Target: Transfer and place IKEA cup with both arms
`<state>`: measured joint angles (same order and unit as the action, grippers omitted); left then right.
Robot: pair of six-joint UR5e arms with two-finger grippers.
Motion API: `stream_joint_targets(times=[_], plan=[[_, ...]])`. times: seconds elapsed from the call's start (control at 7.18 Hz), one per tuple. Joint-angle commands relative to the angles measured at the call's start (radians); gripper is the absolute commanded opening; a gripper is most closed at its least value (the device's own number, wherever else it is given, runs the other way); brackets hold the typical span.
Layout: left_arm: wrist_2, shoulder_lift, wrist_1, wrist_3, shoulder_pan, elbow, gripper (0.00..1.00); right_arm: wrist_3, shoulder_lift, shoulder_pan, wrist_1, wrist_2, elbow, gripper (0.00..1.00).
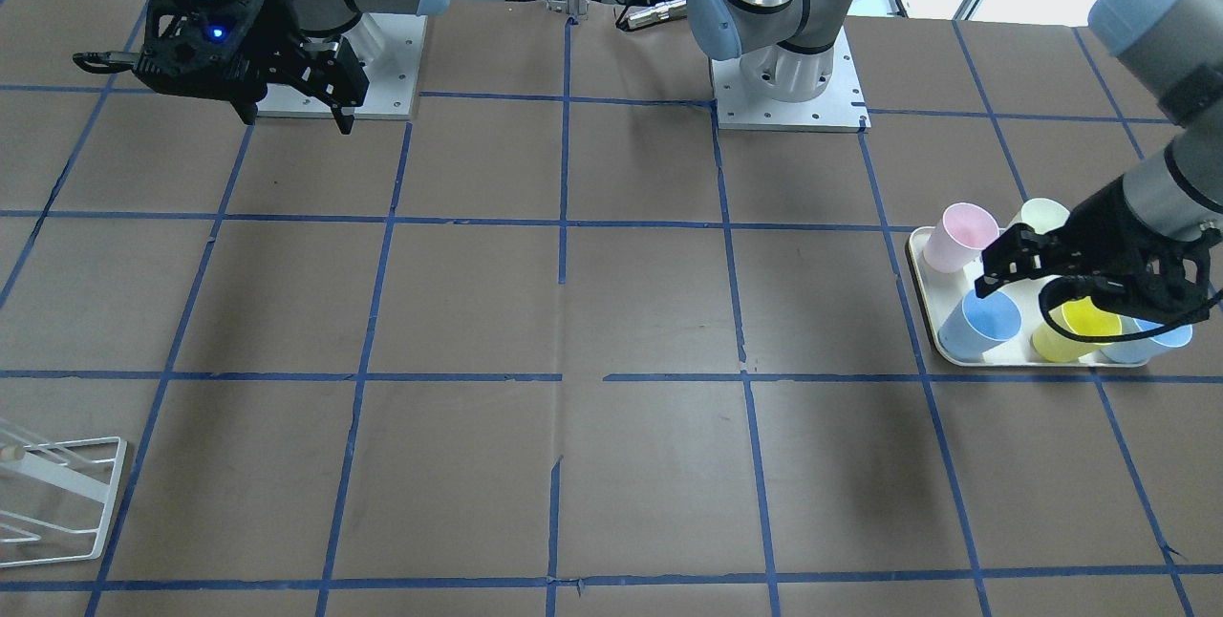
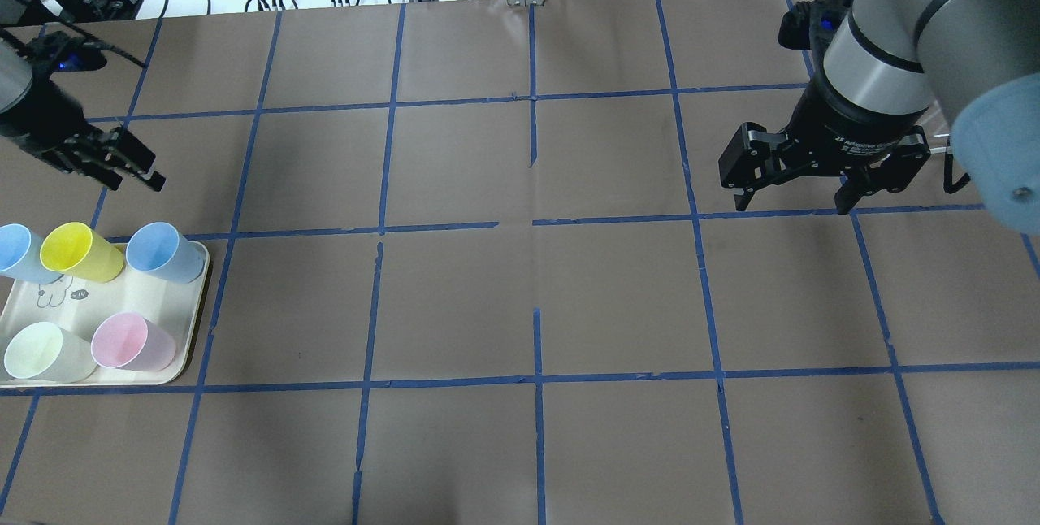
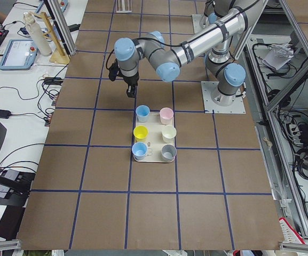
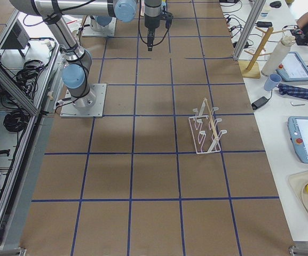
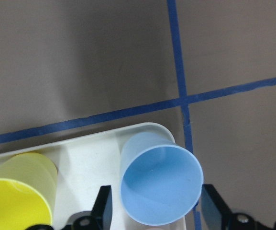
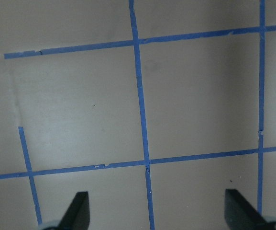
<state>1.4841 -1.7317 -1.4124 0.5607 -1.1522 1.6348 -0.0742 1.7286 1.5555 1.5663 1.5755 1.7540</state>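
Observation:
Two pale blue IKEA cups stand upright on a white tray (image 2: 195, 322). One cup (image 2: 166, 253) is at the tray's far inner corner, the other (image 2: 18, 253) at the far outer corner. My left gripper (image 2: 142, 167) is open and empty, hovering above the inner blue cup (image 1: 984, 326). In the left wrist view that cup (image 5: 159, 184) lies between the two open fingers (image 5: 104, 206), with the gripper (image 5: 157, 201) above its rim. My right gripper (image 2: 792, 204) is open and empty, high over bare table on the other side; it also shows in the front view (image 1: 296, 111).
The tray also holds a yellow cup (image 2: 81, 253), a pink cup (image 2: 130, 342), a pale green cup (image 2: 45, 350) and a grey cup (image 3: 168, 153). A white wire rack (image 1: 57, 502) stands on the right arm's side, near the operators' edge of the table.

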Motion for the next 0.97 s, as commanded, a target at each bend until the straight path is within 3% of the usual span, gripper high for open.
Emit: stream_joint_targets(times=[0.0,0.14,0.28,0.42,0.56,0.7,0.84], plan=[[0.002,0.108,-0.017,-0.268,-0.226,-0.015,0.9,0.004,0.0,0.0,0.084,-0.006,0.001,1.0],[0.002,0.15,-0.037,-0.412,-0.315,-0.015,1.0,0.004,0.0,0.0,0.077,0.004,0.004,1.0],[0.014,0.187,-0.093,-0.458,-0.369,-0.016,1.0,0.007,0.002,0.0,0.081,-0.009,0.004,1.0],[0.084,0.208,-0.149,-0.458,-0.376,-0.013,1.0,0.008,0.003,0.001,0.08,-0.009,0.006,1.0],[0.091,0.213,-0.186,-0.466,-0.362,-0.056,1.0,0.008,0.003,0.001,0.081,-0.009,0.006,1.0],[0.081,0.18,-0.273,-0.528,-0.363,-0.131,1.0,0.008,0.005,0.001,0.081,-0.009,0.002,1.0],[-0.004,0.149,-0.277,-0.566,-0.362,-0.165,1.0,0.008,0.005,0.001,0.081,-0.009,0.001,1.0]])
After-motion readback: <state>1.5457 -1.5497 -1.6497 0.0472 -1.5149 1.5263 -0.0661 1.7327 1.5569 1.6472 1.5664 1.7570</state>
